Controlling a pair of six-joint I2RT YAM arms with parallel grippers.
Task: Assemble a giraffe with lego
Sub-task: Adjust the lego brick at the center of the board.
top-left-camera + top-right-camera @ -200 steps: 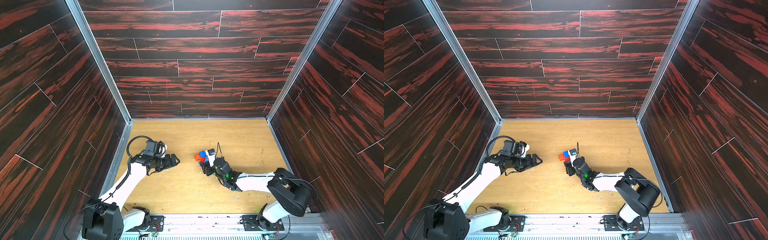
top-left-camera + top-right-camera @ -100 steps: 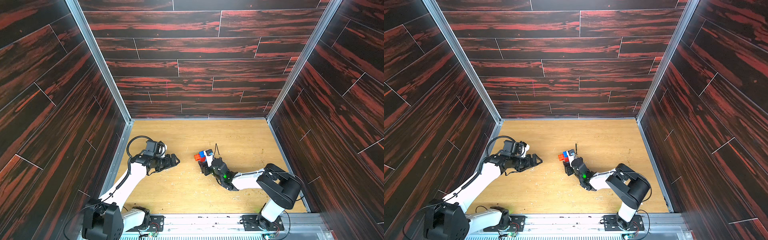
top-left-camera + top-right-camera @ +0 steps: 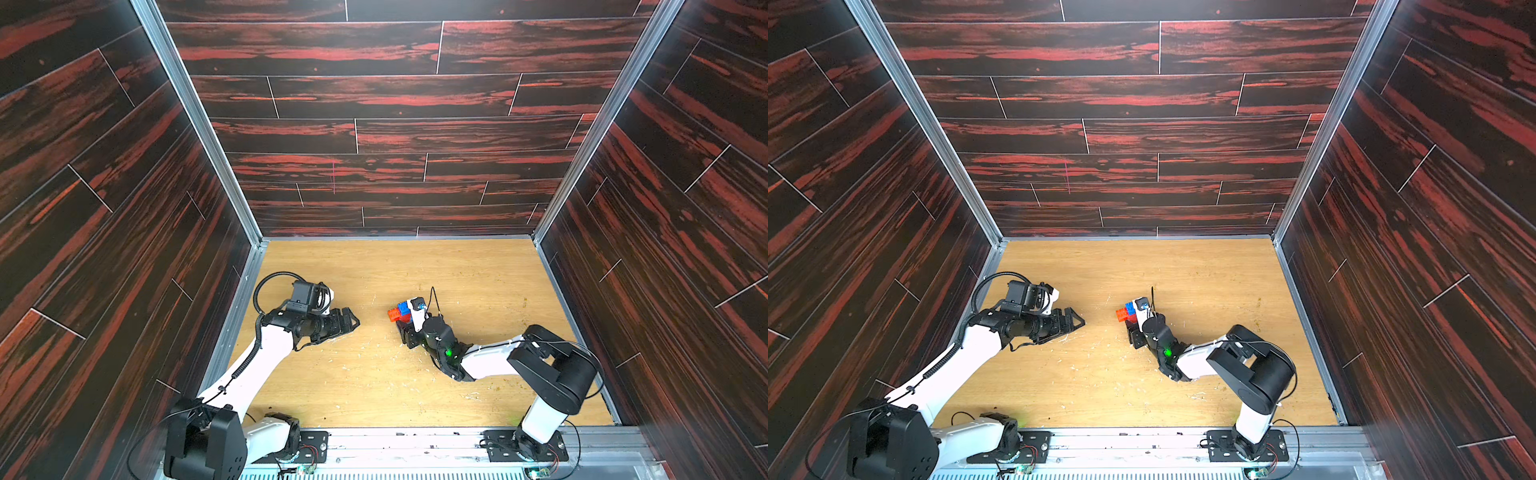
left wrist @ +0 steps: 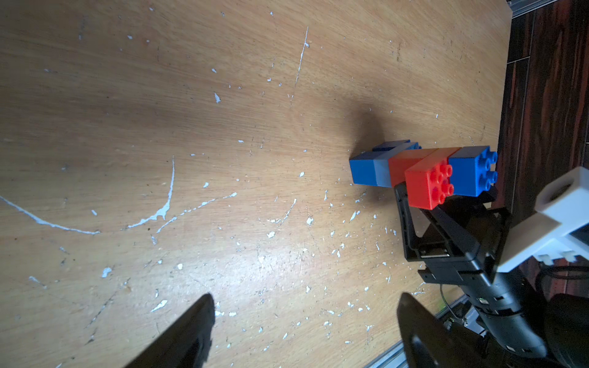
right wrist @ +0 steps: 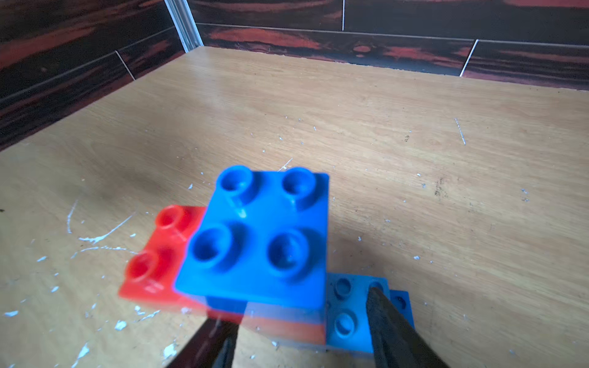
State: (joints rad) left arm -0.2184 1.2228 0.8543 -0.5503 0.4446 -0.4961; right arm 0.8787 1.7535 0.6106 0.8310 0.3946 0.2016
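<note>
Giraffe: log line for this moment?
giraffe: assembled, upright on table | right end effector: jaws astride red neck, grip unclear | left end effector: open, empty, apart from giraffe

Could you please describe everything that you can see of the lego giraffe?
The giraffe is a small figure of glossy studded plastic bricks: dark blue legs, a light blue body, a red neck, a red head jutting to one side, and a blue top brick with four studs. It appears to stand upright on the scuffed wooden table. The right gripper has its fingers on either side of the neck; whether they pinch it cannot be told.
</note>
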